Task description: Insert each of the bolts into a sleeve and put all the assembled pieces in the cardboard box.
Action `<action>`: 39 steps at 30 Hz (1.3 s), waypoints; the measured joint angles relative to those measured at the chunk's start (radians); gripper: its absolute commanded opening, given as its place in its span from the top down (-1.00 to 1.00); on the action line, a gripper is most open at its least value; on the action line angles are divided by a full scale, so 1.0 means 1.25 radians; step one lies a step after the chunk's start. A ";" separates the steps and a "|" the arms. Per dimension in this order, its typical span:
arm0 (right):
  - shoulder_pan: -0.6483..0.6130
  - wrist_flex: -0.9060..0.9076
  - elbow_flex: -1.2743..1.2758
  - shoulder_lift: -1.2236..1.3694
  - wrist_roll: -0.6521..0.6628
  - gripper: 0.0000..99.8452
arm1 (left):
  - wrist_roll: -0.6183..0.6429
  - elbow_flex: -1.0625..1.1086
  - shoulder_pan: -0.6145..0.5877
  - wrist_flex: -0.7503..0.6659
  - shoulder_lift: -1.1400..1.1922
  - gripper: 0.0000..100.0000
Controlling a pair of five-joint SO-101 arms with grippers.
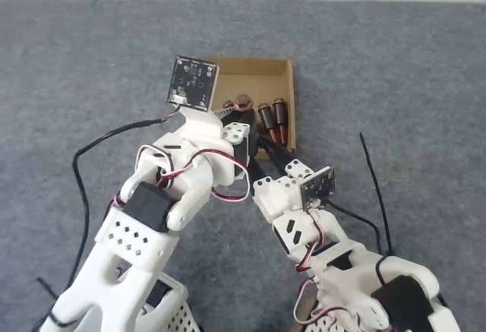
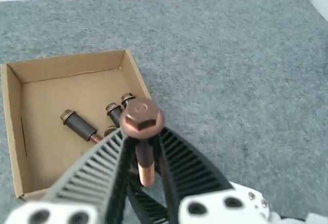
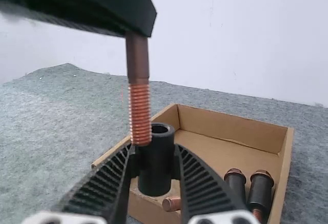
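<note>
My left gripper [image 2: 141, 136] is shut on a copper bolt [image 2: 143, 119] just under its hex head, threads pointing down, at the near edge of the cardboard box [image 2: 46, 96]. My right gripper [image 3: 154, 153] is shut on a black sleeve [image 3: 155, 170] held upright, bore up. The bolt [image 3: 138, 101] hangs from the left gripper's finger [image 3: 82, 3], its threaded tip level with the sleeve's rim, slightly to one side of the bore. From above, the bolt head [image 1: 243, 104] sits over the box [image 1: 291, 104], the right gripper [image 1: 266, 161] just below.
Four bolt-in-sleeve pieces lie in the box, two side by side [image 1: 267, 121] [image 1: 279, 120] along one wall, one apart and one mostly hidden behind the left gripper's fingers. Grey carpet [image 1: 395, 81] surrounds the box. Black cables [image 1: 83, 165] trail beside both arms.
</note>
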 measured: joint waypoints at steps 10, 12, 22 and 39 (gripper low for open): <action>0.000 0.000 0.000 0.000 0.000 0.99 | 0.000 0.000 0.000 -0.039 0.000 0.97; 0.000 0.000 0.000 0.000 0.000 0.99 | 0.000 0.000 0.000 -0.052 0.000 0.97; 0.000 0.001 0.000 0.000 0.000 0.99 | 0.000 -0.058 0.000 -0.034 0.102 0.97; 0.005 0.001 0.000 0.000 0.000 0.99 | 0.000 -0.064 -0.028 -0.009 0.104 0.97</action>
